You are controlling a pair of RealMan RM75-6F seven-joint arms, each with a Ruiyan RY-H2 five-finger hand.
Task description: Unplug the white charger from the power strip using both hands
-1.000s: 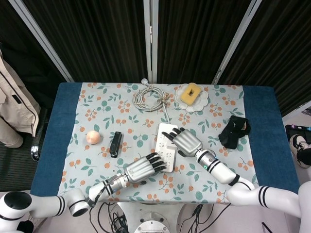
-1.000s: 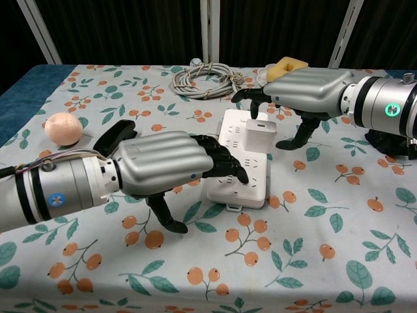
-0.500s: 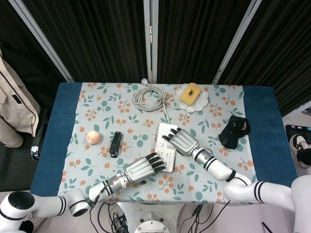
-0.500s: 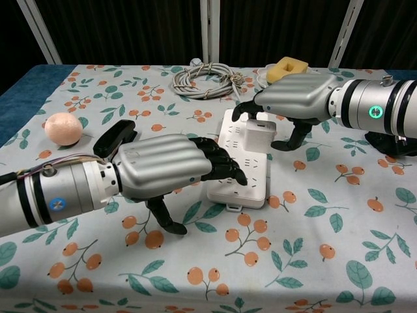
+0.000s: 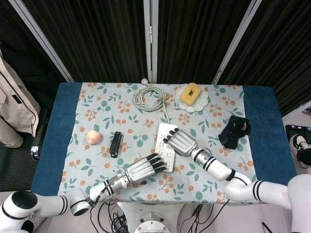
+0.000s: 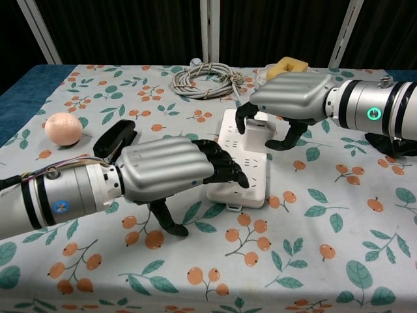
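The white power strip [image 5: 162,148] [image 6: 250,177] lies at the middle of the floral tablecloth. The white charger [image 6: 262,135] stands plugged into its far half. My right hand [image 5: 181,142] [image 6: 294,96] sits over the charger, fingers curled down its left side and thumb against its right, gripping it. In the head view this hand hides the charger. My left hand [image 5: 142,170] [image 6: 171,171] reaches in from the near left. Its dark fingertips [image 6: 229,171] press on the strip's near end, and its thumb points down at the cloth beside the strip.
A peach [image 5: 93,137] [image 6: 63,128] and a black stapler [image 5: 115,144] lie to the left. A coiled grey cable [image 5: 150,98] [image 6: 206,79] and a plate [image 5: 203,101] holding a yellow sponge sit at the back. A black object [image 5: 234,131] lies right.
My right hand has lowered onto the charger and its fingers have closed around it. The left hand has stayed on the strip's near end.
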